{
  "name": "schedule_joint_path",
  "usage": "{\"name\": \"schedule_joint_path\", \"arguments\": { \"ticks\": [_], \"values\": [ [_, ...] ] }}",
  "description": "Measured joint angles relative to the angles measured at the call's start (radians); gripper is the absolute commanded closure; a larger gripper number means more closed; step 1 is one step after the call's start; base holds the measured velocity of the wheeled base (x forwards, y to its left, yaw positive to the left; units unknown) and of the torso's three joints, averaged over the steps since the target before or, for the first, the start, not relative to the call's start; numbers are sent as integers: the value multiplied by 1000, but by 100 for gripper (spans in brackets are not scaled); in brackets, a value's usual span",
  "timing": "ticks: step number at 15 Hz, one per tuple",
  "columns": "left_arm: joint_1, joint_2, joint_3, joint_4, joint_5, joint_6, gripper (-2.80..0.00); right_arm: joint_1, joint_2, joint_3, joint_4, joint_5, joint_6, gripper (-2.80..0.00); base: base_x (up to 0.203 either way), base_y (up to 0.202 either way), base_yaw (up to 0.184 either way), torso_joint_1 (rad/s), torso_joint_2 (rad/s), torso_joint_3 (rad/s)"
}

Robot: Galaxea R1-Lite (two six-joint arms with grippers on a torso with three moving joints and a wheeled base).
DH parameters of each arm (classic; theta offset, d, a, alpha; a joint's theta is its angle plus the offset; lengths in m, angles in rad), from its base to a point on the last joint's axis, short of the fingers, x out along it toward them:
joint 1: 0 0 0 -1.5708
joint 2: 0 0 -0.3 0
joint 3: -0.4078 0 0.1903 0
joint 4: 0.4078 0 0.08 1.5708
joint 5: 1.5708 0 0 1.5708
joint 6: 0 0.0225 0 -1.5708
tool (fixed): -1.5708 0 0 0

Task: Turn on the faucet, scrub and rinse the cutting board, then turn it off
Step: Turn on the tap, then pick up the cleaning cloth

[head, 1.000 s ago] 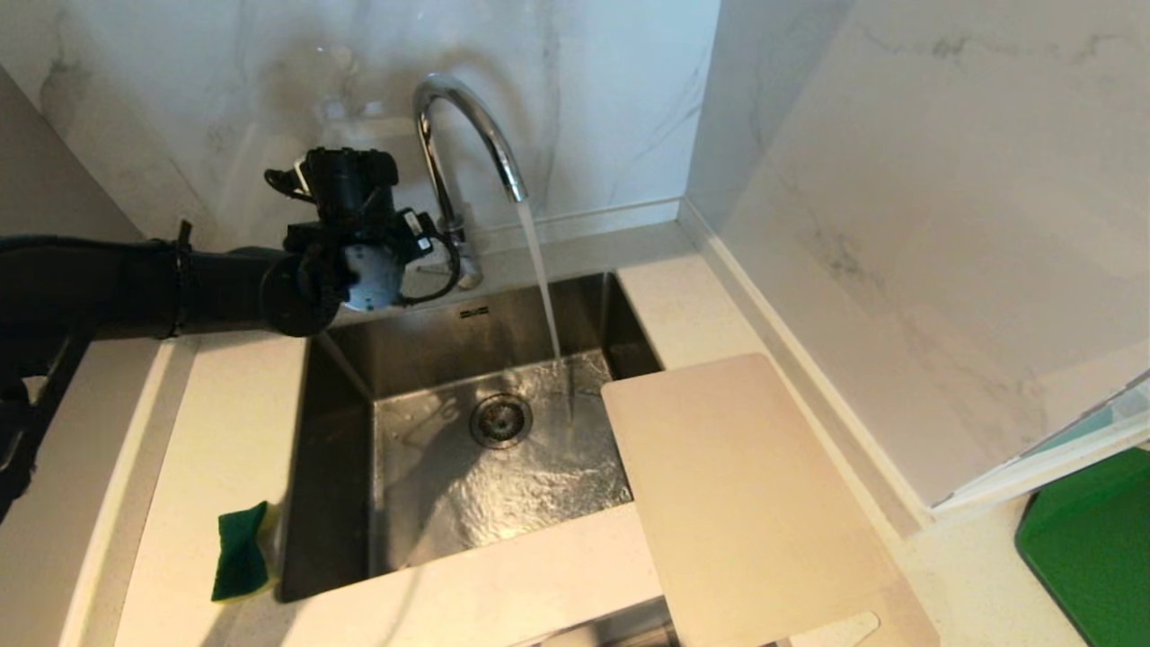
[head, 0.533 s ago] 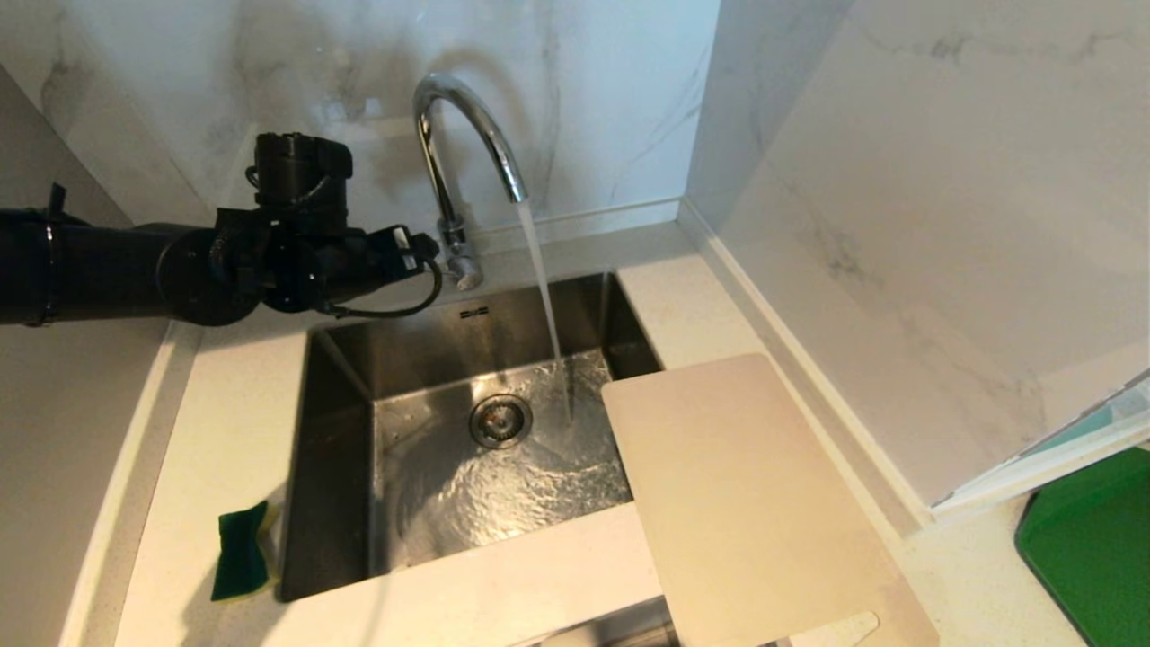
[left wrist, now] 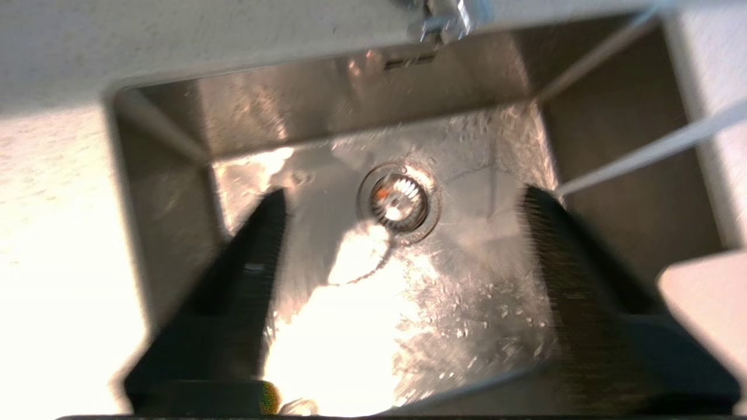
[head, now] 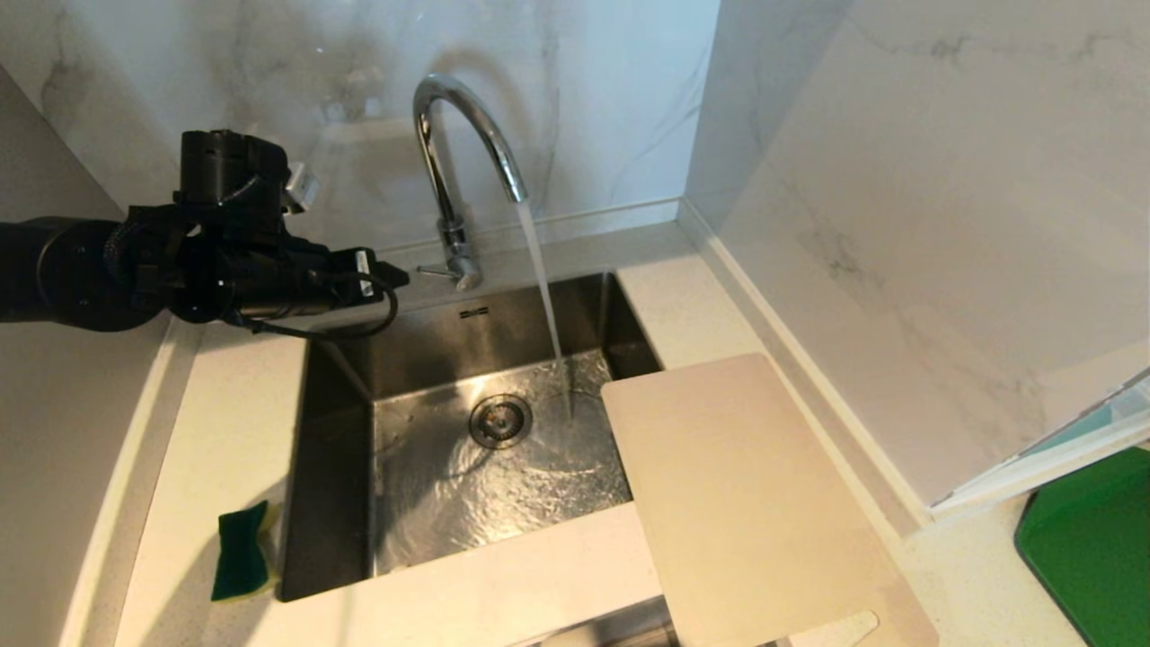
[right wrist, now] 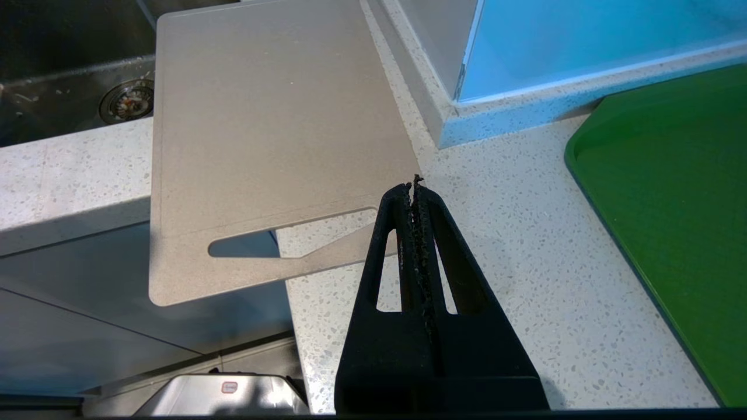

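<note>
The chrome faucet (head: pixel 440 180) stands behind the sink, and a stream of water (head: pixel 544 296) falls from its spout into the basin. Its thin lever (head: pixel 431 269) sticks out at the base. My left gripper (head: pixel 382 274) hovers left of that lever, apart from it; in the left wrist view the left gripper (left wrist: pixel 402 198) is open above the drain (left wrist: pixel 398 201), holding nothing. The beige cutting board (head: pixel 746 503) lies dry on the counter to the right, one corner over the sink. My right gripper (right wrist: pixel 415 189) is shut and empty just beside the cutting board's (right wrist: pixel 268 116) handle end.
A green sponge (head: pixel 241 553) lies on the counter at the sink's (head: pixel 341 449) left front corner. A dark green mat (head: pixel 1092 539) sits far right. Marble walls close off the back and the right side.
My left arm has drawn back to the left, away from the faucet's base, and its wrist has turned so the gripper looks down into the sink. Water runs throughout.
</note>
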Motion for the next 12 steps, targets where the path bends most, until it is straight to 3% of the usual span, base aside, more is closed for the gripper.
{"name": "schedule_joint_path", "arguments": {
  "ticks": [3,7,12],
  "values": [
    [-13,-14,44,54,1,39,0,0,0,0,0,0,0,0,0,0,0,0,0,0],
    [0,-37,100,124,3,45,0,0,0,0,0,0,0,0,0,0,0,0,0,0],
    [68,-105,215,129,0,56,0,0,0,0,0,0,0,0,0,0,0,0,0,0]
  ]
}}
